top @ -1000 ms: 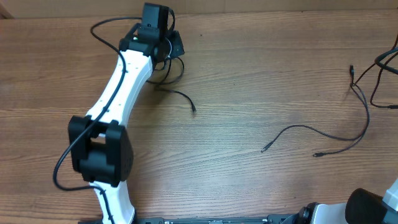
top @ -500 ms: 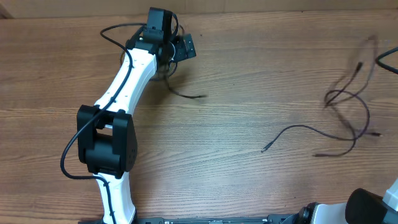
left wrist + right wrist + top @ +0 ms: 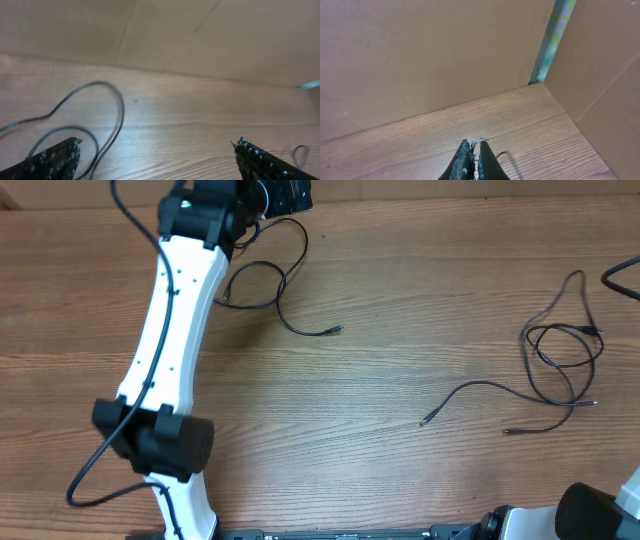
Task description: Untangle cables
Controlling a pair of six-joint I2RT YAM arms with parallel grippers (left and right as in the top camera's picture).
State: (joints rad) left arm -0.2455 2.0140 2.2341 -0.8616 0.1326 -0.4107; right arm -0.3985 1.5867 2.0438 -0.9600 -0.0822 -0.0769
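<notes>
One thin black cable (image 3: 320, 332) lies in loose loops at the far left of the wooden table, a plug end pointing right. My left gripper (image 3: 285, 195) hangs over the far edge just beyond it, open wide. In the left wrist view the same cable (image 3: 119, 112) curls past the left fingertip (image 3: 57, 156), and nothing sits between the fingers of the gripper (image 3: 157, 152). More cables (image 3: 490, 384) lie looped together at the right. My right gripper (image 3: 476, 146) is shut in its wrist view, a short dark cable piece (image 3: 501, 154) beside it; whether that piece is pinched is unclear.
Cardboard walls (image 3: 420, 55) close off the table's far side and meet in a corner ahead of the right gripper. The white left arm (image 3: 175, 310) stretches from the front edge to the far left. The right arm's base (image 3: 600, 510) shows at the front right corner.
My left gripper opened and let go of the left cable, then moved farther back. That cable dropped into wider loops. The right cables swung and settled into a tighter loop.
</notes>
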